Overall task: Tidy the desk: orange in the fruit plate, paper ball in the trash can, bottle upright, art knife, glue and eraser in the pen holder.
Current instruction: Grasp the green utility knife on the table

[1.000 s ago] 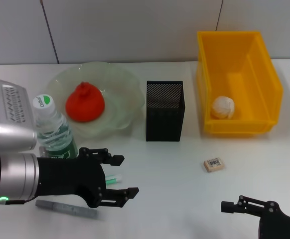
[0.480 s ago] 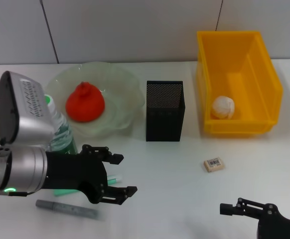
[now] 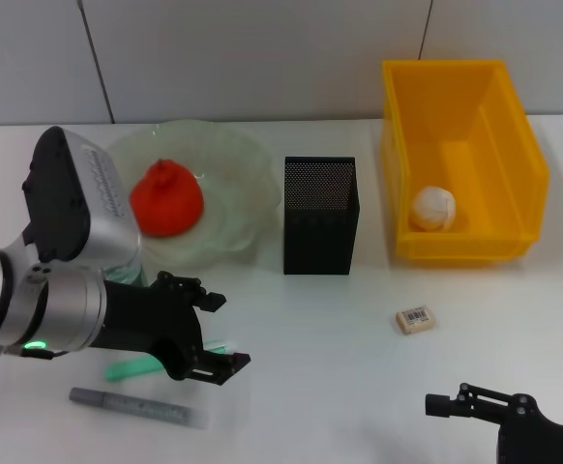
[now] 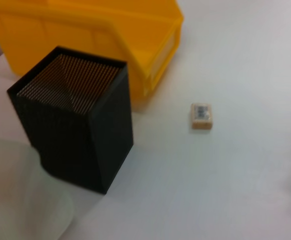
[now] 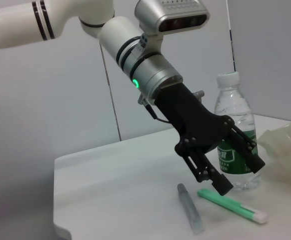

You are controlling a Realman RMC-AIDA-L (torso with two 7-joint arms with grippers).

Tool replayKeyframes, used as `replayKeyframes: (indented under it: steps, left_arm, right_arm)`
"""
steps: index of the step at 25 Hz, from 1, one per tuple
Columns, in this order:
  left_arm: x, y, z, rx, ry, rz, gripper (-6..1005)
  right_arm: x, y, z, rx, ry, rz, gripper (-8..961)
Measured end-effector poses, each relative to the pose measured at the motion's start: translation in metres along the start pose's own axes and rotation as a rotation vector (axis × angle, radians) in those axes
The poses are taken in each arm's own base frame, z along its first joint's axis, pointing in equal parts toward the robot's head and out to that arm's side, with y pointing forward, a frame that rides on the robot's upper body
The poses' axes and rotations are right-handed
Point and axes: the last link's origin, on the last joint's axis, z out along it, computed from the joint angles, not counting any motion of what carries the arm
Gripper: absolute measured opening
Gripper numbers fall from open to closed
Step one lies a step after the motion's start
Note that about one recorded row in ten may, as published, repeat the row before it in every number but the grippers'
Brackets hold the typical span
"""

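a: left gripper [image 3: 209, 333] is hovering low over the counter [image 3: 359, 387], jaws spread apart and holding nothing; the green glue stick [image 5: 231, 205] is lying just under it, the grey art knife [image 3: 132, 405] beside that, nearer the front edge.

b: risks from here?

a: the two pens are lying close together; a drop that is slightly off is likely catching the knife along with the glue, or nudging one into the other; the bottle [image 5: 234, 137] is standing upright right behind the gripper, so a wide swing of the wrist is risking a knock-over; the glue is round-looking, so a pinch off its axis could be squirting it away.

b: right side?

a: right gripper [image 3: 456, 400] is waiting at the near counter edge, fingers apart; the eraser [image 3: 415, 319] is sitting alone near it; the pen holder [image 3: 320, 215] is standing between the fruit plate [image 3: 243, 164] and the trash can [image 3: 460, 159]; the orange [image 3: 165, 198] is already lying in the plate, the paper ball [image 3: 433, 208] in the can.

b: any writing?

a: the bottle is wearing a green label, text too small to read; the eraser is showing a printed barcode-like mark, not legible.
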Motion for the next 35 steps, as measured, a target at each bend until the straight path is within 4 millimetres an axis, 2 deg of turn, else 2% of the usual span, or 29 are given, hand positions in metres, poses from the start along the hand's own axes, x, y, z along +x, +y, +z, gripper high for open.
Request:
replayKeyframes:
  steps: [7,15,33,35]
  left_arm:
    - [-0.003,-0.011,0.008,0.015,-0.109,-0.013,784]
    - [-0.004,-0.013,0.013,0.011,-0.201,-0.020,771]
    - [0.003,-0.018,0.019,0.005,-0.248,-0.016,738]
    - [0.005,-0.019,0.020,0.006,-0.248,-0.013,664]
  right_arm:
    - [0.000,0.000,0.000,-0.003,0.003,-0.002,766]
    - [-0.002,-0.001,0.003,-0.018,0.009,-0.010,763]
    - [-0.001,-0.002,0.004,-0.017,0.008,-0.008,755]
    - [-0.001,-0.001,0.004,-0.016,0.008,-0.007,754]
